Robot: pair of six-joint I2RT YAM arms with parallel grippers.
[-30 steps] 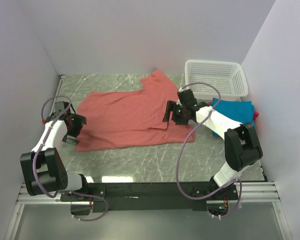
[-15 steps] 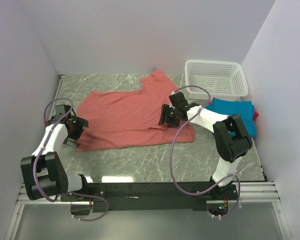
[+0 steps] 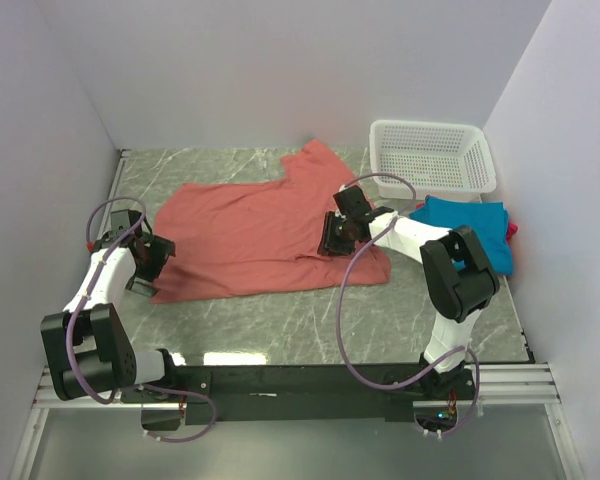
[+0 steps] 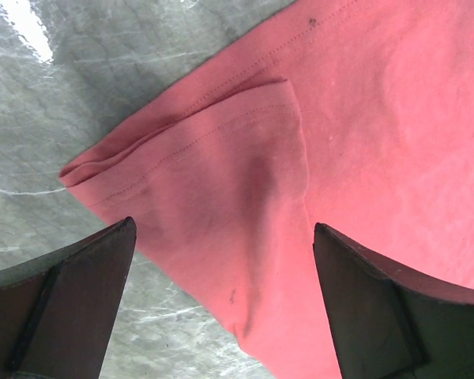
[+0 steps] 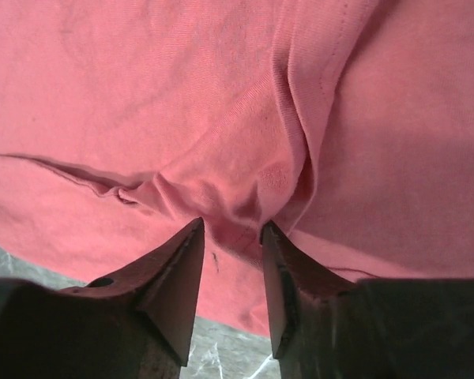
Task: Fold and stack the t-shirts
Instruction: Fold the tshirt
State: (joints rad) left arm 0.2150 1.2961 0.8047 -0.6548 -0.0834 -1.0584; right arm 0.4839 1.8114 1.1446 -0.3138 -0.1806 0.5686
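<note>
Right now my right end effector [image 5: 231,223] is down on the right part of the salmon-red t-shirt [image 3: 250,235]. Its jaws are drawn to a narrow gap, with a pucker of cloth still loose between the tips. That shirt lies spread across the middle of the worktop [image 3: 280,320]. My left end effector [image 4: 223,223] hangs wide open over the shirt's near-left corner, holding nothing. The teal-blue t-shirt [image 3: 475,225] lies at the right, just near of the white basket [image 3: 430,150], with a magenta sliver [image 3: 511,228] at its right edge.
</note>
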